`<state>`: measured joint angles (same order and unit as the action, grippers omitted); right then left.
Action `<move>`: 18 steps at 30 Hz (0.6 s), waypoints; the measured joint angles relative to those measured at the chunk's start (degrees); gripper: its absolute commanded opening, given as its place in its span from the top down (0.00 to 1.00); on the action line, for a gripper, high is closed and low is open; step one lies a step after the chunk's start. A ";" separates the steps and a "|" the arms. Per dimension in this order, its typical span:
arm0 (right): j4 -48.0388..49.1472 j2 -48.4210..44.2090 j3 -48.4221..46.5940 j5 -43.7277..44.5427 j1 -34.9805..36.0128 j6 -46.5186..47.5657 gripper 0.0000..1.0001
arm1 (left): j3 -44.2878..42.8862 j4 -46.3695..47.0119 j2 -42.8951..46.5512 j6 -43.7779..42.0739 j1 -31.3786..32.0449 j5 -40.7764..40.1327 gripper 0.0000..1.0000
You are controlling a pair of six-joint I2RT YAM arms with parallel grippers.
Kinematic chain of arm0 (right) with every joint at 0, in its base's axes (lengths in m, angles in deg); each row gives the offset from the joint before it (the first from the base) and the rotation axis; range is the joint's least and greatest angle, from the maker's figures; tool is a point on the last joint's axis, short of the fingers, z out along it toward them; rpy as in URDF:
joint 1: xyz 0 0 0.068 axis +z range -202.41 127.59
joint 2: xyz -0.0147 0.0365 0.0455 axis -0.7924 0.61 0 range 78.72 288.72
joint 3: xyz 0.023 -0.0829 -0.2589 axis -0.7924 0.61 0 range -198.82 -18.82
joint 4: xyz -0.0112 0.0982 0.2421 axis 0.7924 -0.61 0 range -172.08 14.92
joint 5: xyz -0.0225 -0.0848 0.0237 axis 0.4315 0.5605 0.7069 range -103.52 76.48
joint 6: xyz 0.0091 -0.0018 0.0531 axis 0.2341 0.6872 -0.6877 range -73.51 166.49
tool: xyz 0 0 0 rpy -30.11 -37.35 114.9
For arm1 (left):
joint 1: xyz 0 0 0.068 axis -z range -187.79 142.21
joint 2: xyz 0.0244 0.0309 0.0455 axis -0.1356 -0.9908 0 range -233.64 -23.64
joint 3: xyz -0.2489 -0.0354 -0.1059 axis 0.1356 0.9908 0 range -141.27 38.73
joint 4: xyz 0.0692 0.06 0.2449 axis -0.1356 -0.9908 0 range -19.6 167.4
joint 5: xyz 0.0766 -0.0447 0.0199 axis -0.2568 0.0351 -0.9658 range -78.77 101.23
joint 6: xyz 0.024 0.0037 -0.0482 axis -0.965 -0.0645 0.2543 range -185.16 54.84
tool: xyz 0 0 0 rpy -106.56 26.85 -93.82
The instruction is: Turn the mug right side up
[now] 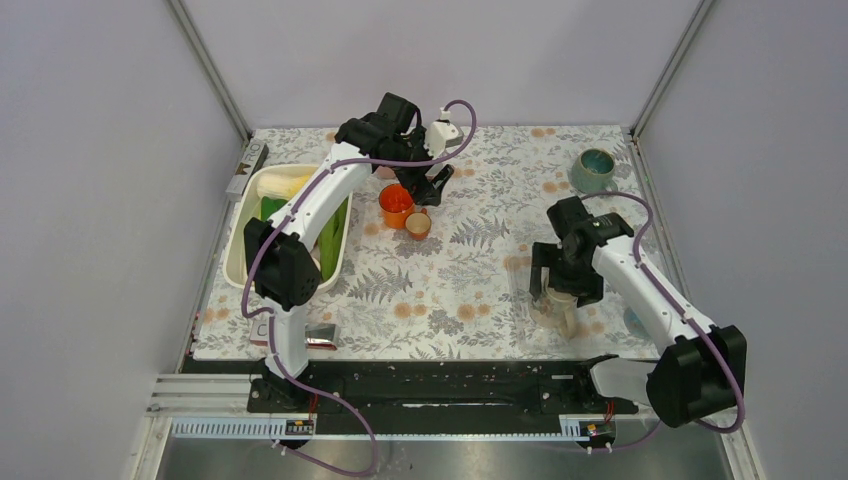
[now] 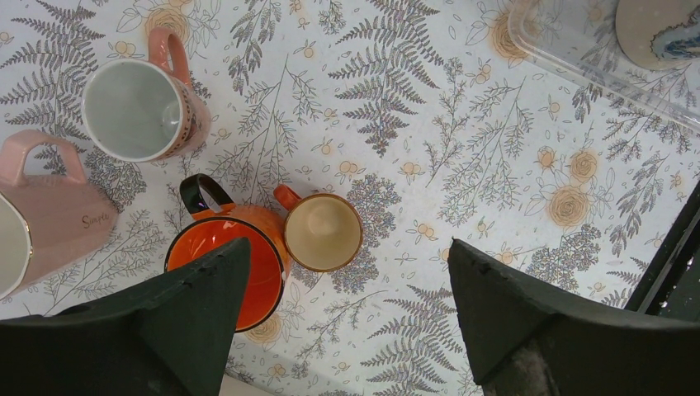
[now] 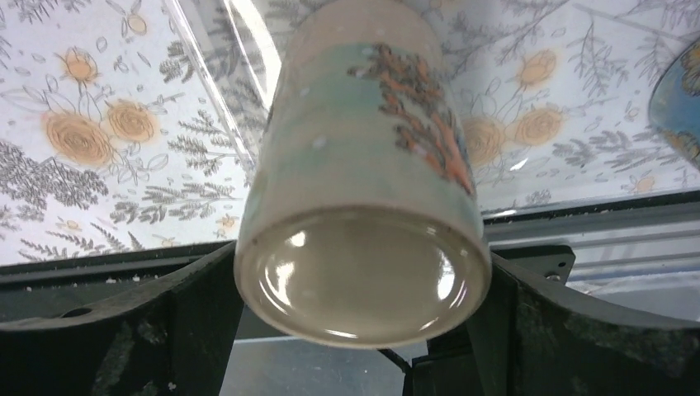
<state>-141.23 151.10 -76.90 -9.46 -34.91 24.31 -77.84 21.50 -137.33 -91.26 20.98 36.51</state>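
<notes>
The right gripper (image 3: pixel 355 330) is reaching with open jaws for a glazed ceramic mug (image 3: pixel 363 157), cylindrical and banded in beige and pale teal with an orange leaf motif. Its jaws are spread to both sides of the glossy, slightly concave base, which is facing the wrist camera, while rim and handle are lying out of sight. The mug is resting in a clear plastic tray (image 2: pixel 569 62) at the right of the fern-printed counter (image 1: pixel 470 285). The left gripper (image 2: pixel 347 252) is hovering with its jaws spread wide, grasping nothing, above a glossy orange mug (image 2: pixel 219 264) and a small cream-lined cup (image 2: pixel 322 233), both upright and seemingly touching. A pink faceted mug (image 2: pixel 49 219) is being cut off by the frame edge.
</notes>
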 measured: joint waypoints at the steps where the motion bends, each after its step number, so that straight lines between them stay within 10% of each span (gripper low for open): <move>1: -0.42 -0.66 0.15 -0.61 0.00 -0.11 0.01 | 0.00 0.00 0.00 0.00 0.00 0.00 0.07; 18: 9.42 -5.81 10.86 -3.08 0.70 -9.40 0.23 | 0.02 0.00 0.00 0.00 0.00 0.28 0.07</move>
<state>-131.81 145.28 -66.04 -12.55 -34.21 14.92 -77.82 21.50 -137.33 -91.26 20.98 36.79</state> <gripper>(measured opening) 0.825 0.926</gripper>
